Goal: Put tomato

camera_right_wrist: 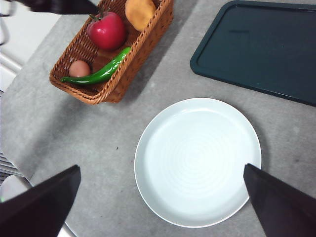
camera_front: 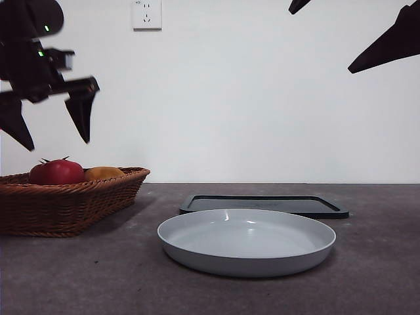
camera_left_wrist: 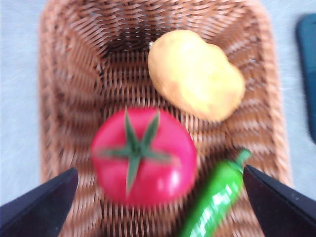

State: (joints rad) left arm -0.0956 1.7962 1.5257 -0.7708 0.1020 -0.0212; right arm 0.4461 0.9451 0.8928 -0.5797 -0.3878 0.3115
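The red tomato [camera_front: 58, 172] with a green calyx lies in the wicker basket [camera_front: 98, 193] at the left. It also shows in the left wrist view [camera_left_wrist: 144, 156] and in the right wrist view [camera_right_wrist: 106, 30]. My left gripper [camera_front: 52, 128] hangs open above the basket, straight over the tomato, empty; its jaws stand wide apart on either side of the tomato in the left wrist view. My right gripper [camera_right_wrist: 160, 197] is open and empty, high above the white plate [camera_right_wrist: 197, 160]; its black tips show at the top right of the front view.
The basket also holds an orange-yellow fruit [camera_left_wrist: 195, 74], a green chili pepper [camera_left_wrist: 215, 197] and a small brown egg [camera_right_wrist: 79, 68]. The white plate [camera_front: 246, 239] lies at the table's middle front. A dark tray [camera_front: 262, 205] lies behind it.
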